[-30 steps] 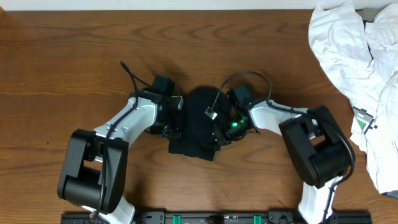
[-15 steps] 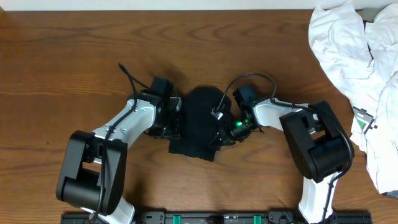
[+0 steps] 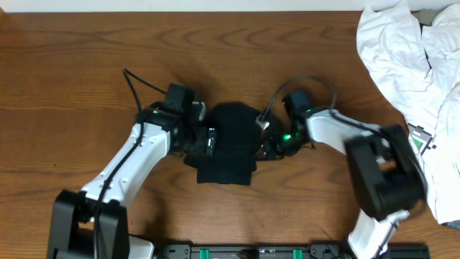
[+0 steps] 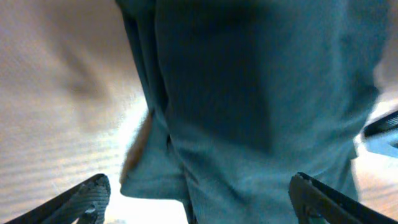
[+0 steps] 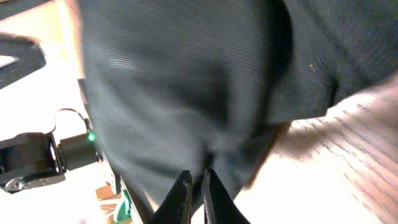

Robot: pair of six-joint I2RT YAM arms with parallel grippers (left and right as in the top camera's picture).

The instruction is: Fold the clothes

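Overhead, the wooden table (image 3: 72,72) fills the view, grain running 9 to 3 o'clock.

White garments (image 3: 402,65): a crumpled heap at the 2 to 3 o'clock corner of the table, well apart from the work area.

Arms: left arm (image 3: 129,162) reaches up from 7 o'clock, and right arm (image 3: 345,133) comes from 5 o'clock. Both point inward at the middle of the table.

The clothes (image 3: 228,147): black fabric gathered into a compact bundle just below table centre, lying flat on the wood between the two wrists. The 12 o'clock end is rounded and the 6 o'clock edge squarer. The left wrist view shows stacked fold edges along one side of the bundle (colour reads teal-grey there, and the frame is blurred).

Left claw (image 4: 200,198): at the bundle's 9 o'clock side. Its fingertips (image 4: 87,196) are spread wide, one in each lower corner of the wrist view. The cloth lies beyond the tips and nothing is gripped.

Right claw (image 5: 194,196): at the bundle's 3 o'clock side. The two fingers are drawn nearly together with only a thin slit between them, tips up against the black fabric. Cannot tell whether any cloth sits in that slit.

Green light (image 3: 286,137): lit on the right wrist, just beside the bundle.
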